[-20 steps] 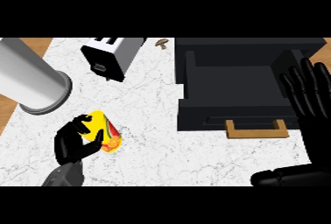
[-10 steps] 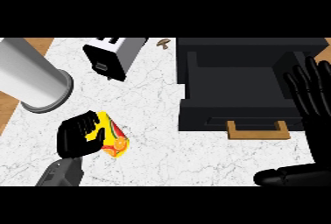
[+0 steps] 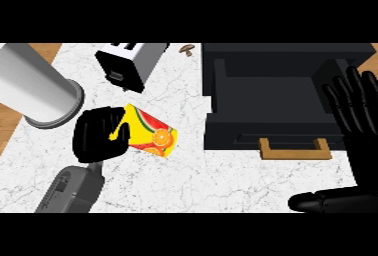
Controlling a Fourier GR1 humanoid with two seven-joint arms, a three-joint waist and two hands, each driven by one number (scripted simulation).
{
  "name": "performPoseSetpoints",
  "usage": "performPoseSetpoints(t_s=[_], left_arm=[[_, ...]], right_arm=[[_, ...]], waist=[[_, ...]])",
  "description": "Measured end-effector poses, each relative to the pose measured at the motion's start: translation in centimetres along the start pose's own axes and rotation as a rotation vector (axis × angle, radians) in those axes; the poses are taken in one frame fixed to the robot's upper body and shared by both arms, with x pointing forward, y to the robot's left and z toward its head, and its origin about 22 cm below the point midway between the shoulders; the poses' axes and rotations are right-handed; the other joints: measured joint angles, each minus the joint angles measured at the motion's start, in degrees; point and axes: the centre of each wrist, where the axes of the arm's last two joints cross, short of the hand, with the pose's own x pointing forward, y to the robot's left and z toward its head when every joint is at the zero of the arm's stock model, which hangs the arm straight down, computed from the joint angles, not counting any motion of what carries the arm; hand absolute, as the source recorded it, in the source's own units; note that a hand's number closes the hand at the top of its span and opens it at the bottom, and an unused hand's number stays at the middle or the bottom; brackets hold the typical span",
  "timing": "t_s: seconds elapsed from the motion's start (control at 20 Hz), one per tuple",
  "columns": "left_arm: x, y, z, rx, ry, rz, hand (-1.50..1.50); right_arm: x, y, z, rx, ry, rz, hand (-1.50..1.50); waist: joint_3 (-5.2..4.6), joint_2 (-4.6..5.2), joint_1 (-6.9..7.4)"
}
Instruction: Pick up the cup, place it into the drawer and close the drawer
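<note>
A yellow cup [image 3: 151, 132] printed with fruit slices is held tilted above the white marble counter [image 3: 221, 180] at the left. My left hand [image 3: 100, 135] covers its left side, fingers curled round it. To the right, a black drawer [image 3: 269, 100] stands pulled open, dark inside, with a tan wooden handle [image 3: 294, 149] at its front. My right hand [image 3: 358, 115] stays at the right edge beside the drawer, fingers straight and pointing up.
A large grey metal cylinder [image 3: 33, 85] lies at the far left. A black and white toaster [image 3: 129, 62] stands behind the cup. A small brown object [image 3: 187, 48] lies near the counter's back edge. Wooden floor shows at the left.
My left hand has closed further over the cup and moved up and to the right with it. The right hand has barely shifted.
</note>
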Motion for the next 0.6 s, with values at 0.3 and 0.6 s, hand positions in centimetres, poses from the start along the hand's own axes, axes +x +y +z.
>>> performPoseSetpoints(t_s=[0.3, 0.6], left_arm=[[2.9, -3.7, -5.5, -0.026, -0.017, 0.013, 1.5], [5.2, -7.5, -10.2, -0.053, -0.023, -0.009, 1.5]], right_arm=[[-0.1, 0.1, -0.5, 0.003, -0.001, 0.0, -1.5], [0.0, 0.0, -0.1, -0.001, -0.006, 0.013, -1.5]], waist=[[-0.01, 0.1, -0.28], [-0.01, 0.14, -0.54]])
